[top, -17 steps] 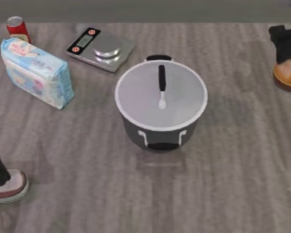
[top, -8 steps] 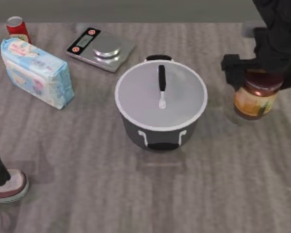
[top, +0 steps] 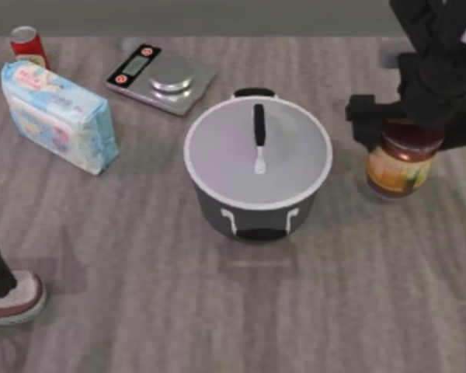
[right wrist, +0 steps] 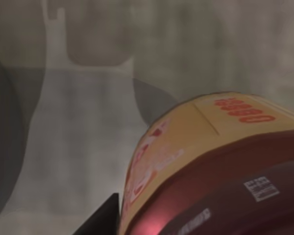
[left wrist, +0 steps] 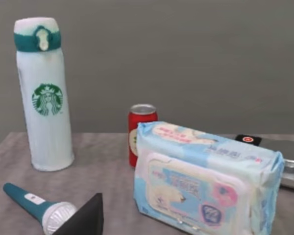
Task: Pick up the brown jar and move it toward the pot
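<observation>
There was 1 pot [top: 258,167] at the middle of the surface [top: 140,295], and everything else counted 1 of its kind as well. To the pot's right stood 1 brown jar [top: 398,162]. Behind the pot to its left lay 1 kitchen scale [top: 161,77]. Farther left of the pot sat 1 pack of wet wipes [top: 58,115] and, behind that, 1 red can [top: 29,46]. The left wrist view added 1 white tumbler [left wrist: 44,95] and 1 teal-handled tool [left wrist: 36,208], near the can. 2 arms were in sight.
</observation>
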